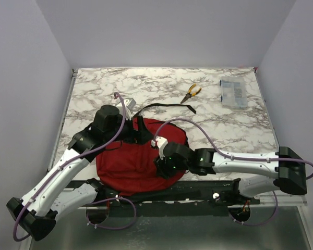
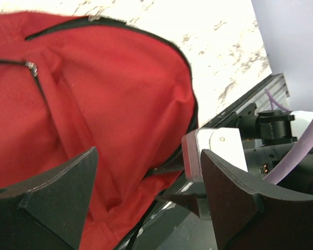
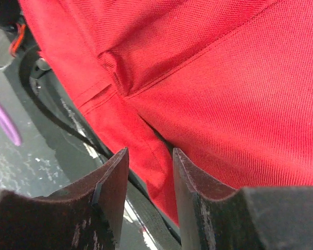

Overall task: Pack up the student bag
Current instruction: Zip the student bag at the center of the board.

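The student bag [image 1: 130,164] lies flat on the near middle of the marble table, dark red with black trim. My left gripper [image 1: 131,133] hovers over its far, top end. In the left wrist view the left gripper [image 2: 148,179] is wide open above the red bag [image 2: 109,94], with nothing between its fingers. My right gripper [image 1: 163,164] is at the bag's near right edge. In the right wrist view the right gripper [image 3: 148,179] stands narrowly open, with a fold of the bag's [image 3: 224,94] edge in the gap; the fingers [image 3: 112,182] do not pinch it.
Yellow-handled pliers [image 1: 191,92] and a clear compartment box [image 1: 233,94] lie at the back right. A black strap [image 1: 164,107] trails behind the bag. The dark metal rail [image 1: 188,192] runs just beyond the bag's near edge.
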